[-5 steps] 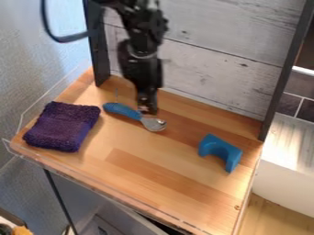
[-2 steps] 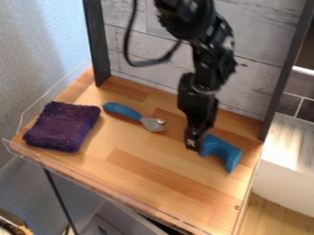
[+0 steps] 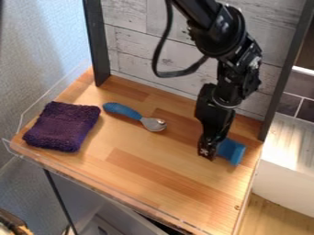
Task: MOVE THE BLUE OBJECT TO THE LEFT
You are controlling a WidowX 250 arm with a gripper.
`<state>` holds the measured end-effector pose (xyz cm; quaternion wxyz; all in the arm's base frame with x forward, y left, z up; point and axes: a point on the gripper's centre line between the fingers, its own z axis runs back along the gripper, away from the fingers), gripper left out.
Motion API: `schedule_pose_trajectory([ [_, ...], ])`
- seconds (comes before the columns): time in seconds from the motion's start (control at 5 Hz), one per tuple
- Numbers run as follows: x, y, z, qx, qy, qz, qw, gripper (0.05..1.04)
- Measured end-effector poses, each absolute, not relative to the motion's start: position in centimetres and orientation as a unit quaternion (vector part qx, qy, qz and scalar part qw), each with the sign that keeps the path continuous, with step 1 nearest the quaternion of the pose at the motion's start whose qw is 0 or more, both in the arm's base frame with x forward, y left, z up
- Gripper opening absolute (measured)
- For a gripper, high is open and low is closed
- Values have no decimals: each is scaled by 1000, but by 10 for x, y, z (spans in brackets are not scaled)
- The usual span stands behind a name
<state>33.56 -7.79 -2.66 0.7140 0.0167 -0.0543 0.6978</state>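
Observation:
The black gripper [image 3: 206,153] hangs low over the right part of the wooden surface, in front of the left part of the blue arch-shaped object [image 3: 232,151]. That object's right part shows just to the right of the gripper, and the rest is hidden behind it. Whether they touch, I cannot tell, nor whether the gripper is open or shut.
A spoon with a blue handle [image 3: 123,110] lies at the middle left of the wooden surface [image 3: 153,170]. The folded purple cloth [image 3: 62,126] is at the far left. Behind stands a grey plank wall [image 3: 178,57] between dark posts.
The arm has swung from over the spoon rightward to the blue arch-shaped object and now covers its left part. The spoon and cloth have stayed in place.

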Motion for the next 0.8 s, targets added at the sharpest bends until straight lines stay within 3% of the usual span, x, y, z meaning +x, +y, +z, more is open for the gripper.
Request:
schedule_pose_trajectory([
  [0.4,342,-82,-40,30,-55,688,723,955],
  [0.6,344,-81,-41,25,-69,693,718,686],
  [0.8,344,-80,-42,25,-71,696,714,637],
])
